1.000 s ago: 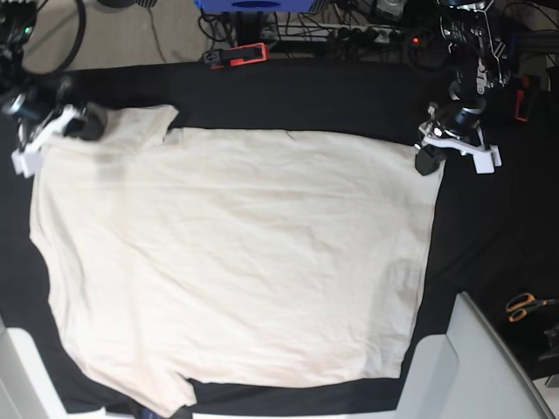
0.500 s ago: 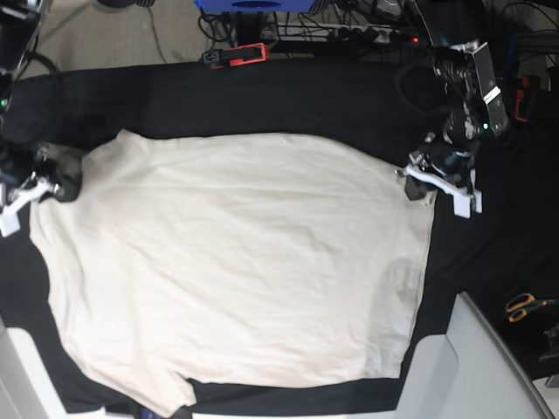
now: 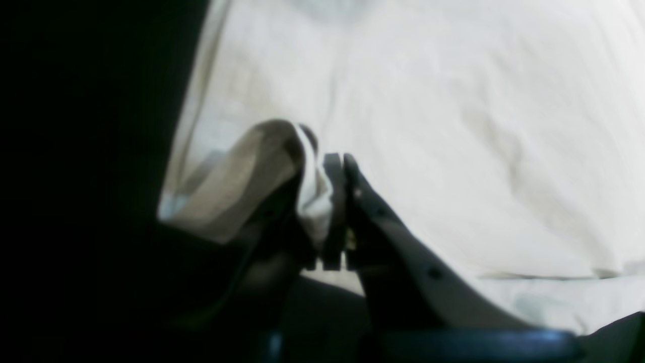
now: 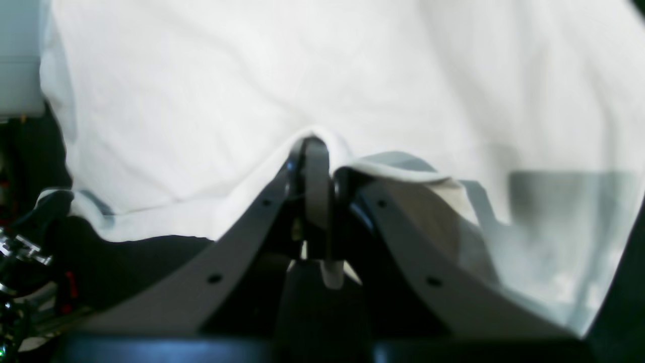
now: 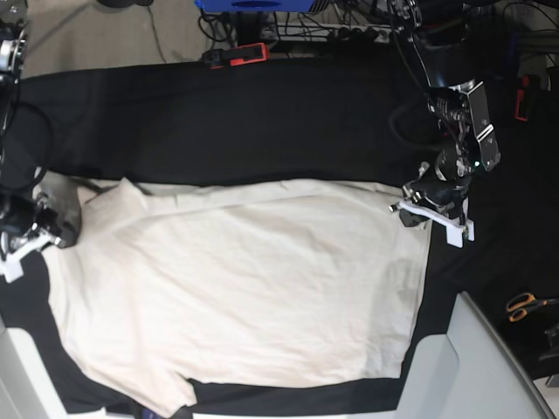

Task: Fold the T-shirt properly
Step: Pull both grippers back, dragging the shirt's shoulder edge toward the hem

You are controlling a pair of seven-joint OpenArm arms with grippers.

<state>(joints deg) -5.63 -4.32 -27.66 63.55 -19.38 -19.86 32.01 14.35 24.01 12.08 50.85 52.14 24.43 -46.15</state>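
Both grippers, left gripper and right gripper, clamp the cream cotton T-shirt's near edge, moving it low over the table to fold it.

The T-shirt is plain cream, without pattern, turning greyer where its edge bunches at the left hand. The worktop is covered in flat black cloth. The left hand's fingers are black; the right hand shows the same black. Beyond the left hand lie a red-and-black clamp and a blue box; orange-handled scissors sit nearer.
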